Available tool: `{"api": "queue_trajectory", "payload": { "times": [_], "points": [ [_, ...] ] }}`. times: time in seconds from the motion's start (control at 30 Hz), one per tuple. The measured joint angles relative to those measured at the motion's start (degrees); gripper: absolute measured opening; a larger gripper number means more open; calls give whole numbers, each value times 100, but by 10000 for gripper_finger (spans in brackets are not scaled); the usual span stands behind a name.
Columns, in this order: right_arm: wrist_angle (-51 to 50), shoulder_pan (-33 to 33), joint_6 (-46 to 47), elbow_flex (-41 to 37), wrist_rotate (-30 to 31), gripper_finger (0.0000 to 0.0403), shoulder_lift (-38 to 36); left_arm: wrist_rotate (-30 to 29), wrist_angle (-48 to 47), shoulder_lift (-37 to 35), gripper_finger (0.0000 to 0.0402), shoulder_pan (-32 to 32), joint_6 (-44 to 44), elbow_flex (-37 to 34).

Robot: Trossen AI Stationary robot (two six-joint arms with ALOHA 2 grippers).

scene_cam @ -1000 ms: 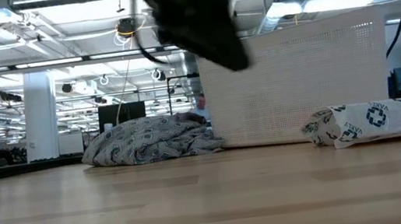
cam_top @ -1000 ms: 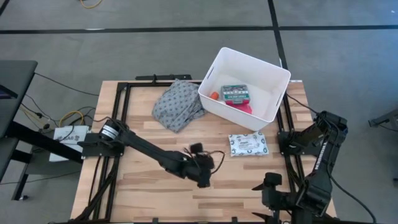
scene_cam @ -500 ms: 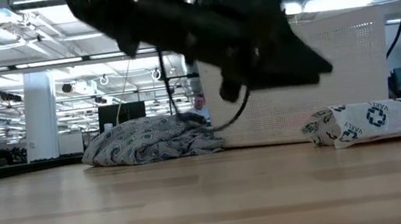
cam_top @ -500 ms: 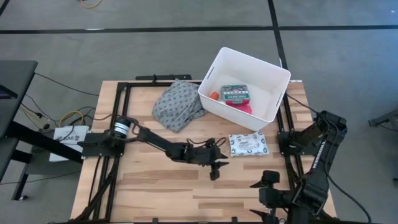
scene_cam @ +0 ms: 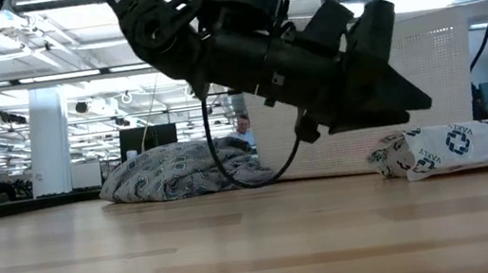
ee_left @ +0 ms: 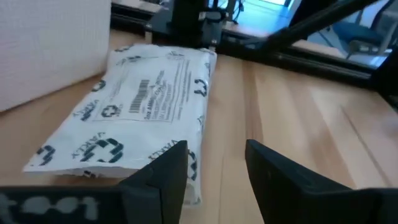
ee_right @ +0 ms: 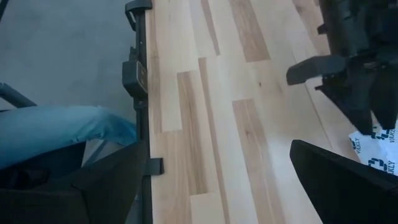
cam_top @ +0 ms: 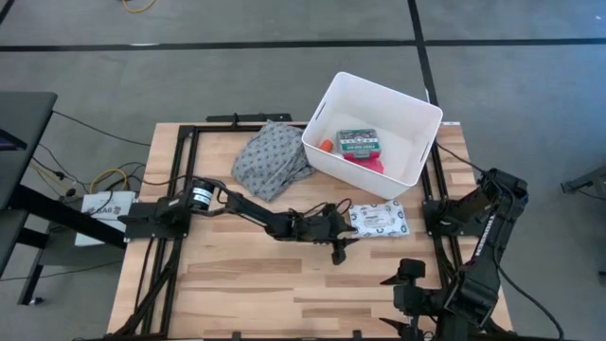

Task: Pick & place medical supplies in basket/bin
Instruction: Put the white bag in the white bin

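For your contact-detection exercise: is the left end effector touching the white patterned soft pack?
Apart. In the left wrist view, the left end effector has open fingers just short of the white patterned soft pack; the low view shows it raised above the table.

Soft pack (ee_left: 140, 112) print: dark cross-in-circle emblems are repeating along the edges, with a word beside them that looks like "VARLEY" but is not reading surely.
Soft pack centre panel: a barcode and small print lines are showing, too small to read.
Green first-aid box (cam_top: 360, 142) lid: white lettering is showing, unreadable.
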Motion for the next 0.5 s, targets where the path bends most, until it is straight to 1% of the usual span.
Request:
{"api": "queue_trajectory", "payload": {
  "times": [0.1,0.17,0.3,0.5],
  "points": [
    [-2,0,5,0,0,392,0,-46,-127,120,151,11,4,128],
    [24,0,5,0,0,392,0,-82,-385,137,151,9,-97,105],
    [32,0,5,0,0,392,0,-120,-525,176,151,-8,-285,105],
    [29,0,5,0,-2,392,0,-450,-636,179,151,-74,-370,103]
  ]
}}
